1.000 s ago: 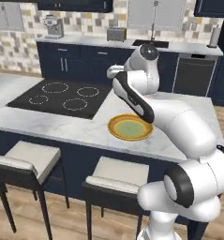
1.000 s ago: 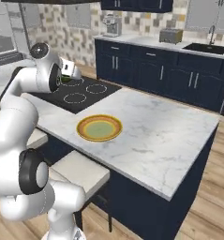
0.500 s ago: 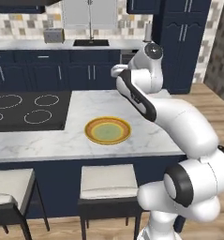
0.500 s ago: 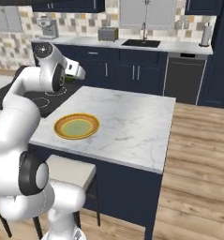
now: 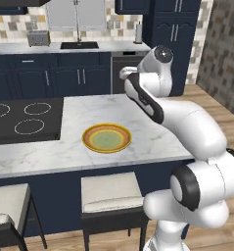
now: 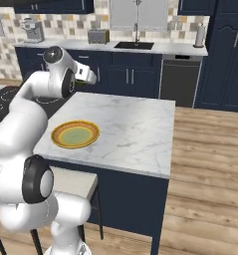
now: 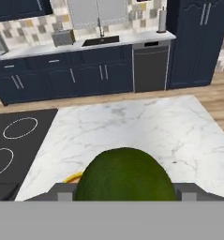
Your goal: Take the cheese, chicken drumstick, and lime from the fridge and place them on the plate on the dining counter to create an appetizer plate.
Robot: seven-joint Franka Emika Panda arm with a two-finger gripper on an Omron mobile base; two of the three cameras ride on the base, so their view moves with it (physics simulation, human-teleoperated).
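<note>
My gripper is shut on the lime, a dark green ball that bulges up between the two fingertips in the hand view. The hand hovers above the far side of the dining counter, a white veined marble top. On it lies the plate, with a yellow-orange rim, a greenish centre and nothing on it. From the right the same plate sits in front of and below the hand. A sliver of the plate peeks out left of the lime. The cheese, chicken drumstick and fridge are out of view.
A black cooktop covers the counter's left part. Two stools stand under the near edge. Behind are navy cabinets, a counter with a sink, a toaster and a dishwasher. Wooden floor lies to the right.
The whole scene has slid across both base views, so the base has turned to the right. The lime stays in the gripper, and the plate has not moved on the counter.
</note>
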